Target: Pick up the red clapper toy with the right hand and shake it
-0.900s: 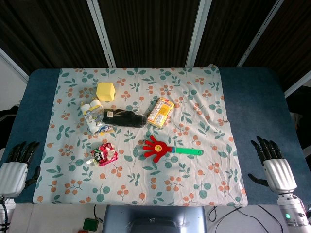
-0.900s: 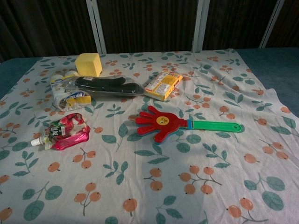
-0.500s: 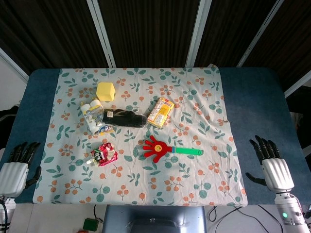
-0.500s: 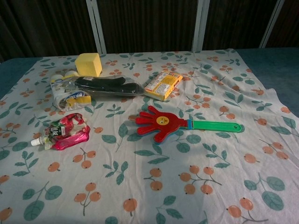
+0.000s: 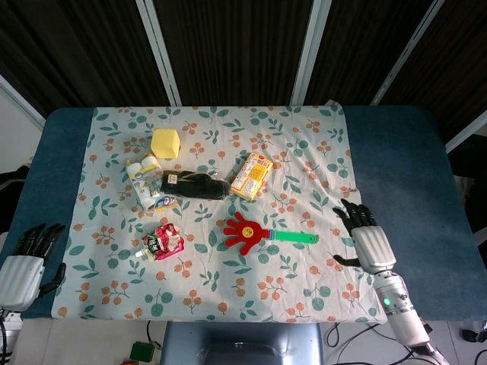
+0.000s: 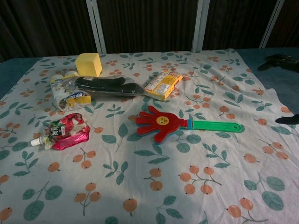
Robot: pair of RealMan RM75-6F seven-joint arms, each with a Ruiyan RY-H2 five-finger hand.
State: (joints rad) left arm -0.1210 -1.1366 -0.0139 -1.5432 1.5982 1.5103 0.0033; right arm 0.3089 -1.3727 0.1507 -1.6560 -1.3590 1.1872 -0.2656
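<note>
The red clapper toy [image 5: 245,234] [image 6: 161,122], a red hand shape with a yellow face and a green handle [image 5: 295,237] [image 6: 215,126], lies flat on the floral cloth near the middle of the table. My right hand [image 5: 364,236] hovers open just right of the handle's end, its fingers spread and empty; in the chest view only its dark fingertips [image 6: 280,61] show at the right edge. My left hand [image 5: 24,262] rests open at the table's near-left corner, far from the toy.
A yellow sponge block [image 5: 165,142], a bundle of small bottles [image 5: 144,181], a black pouch [image 5: 194,185], an orange snack packet [image 5: 252,176] and a red drink pouch [image 5: 163,242] lie on the cloth [image 5: 304,137] left of and behind the toy. Blue table [image 5: 403,167] borders the cloth.
My right hand has moved leftward and forward from the table's right edge to beside the green handle's end. The left hand and the toy have stayed put.
</note>
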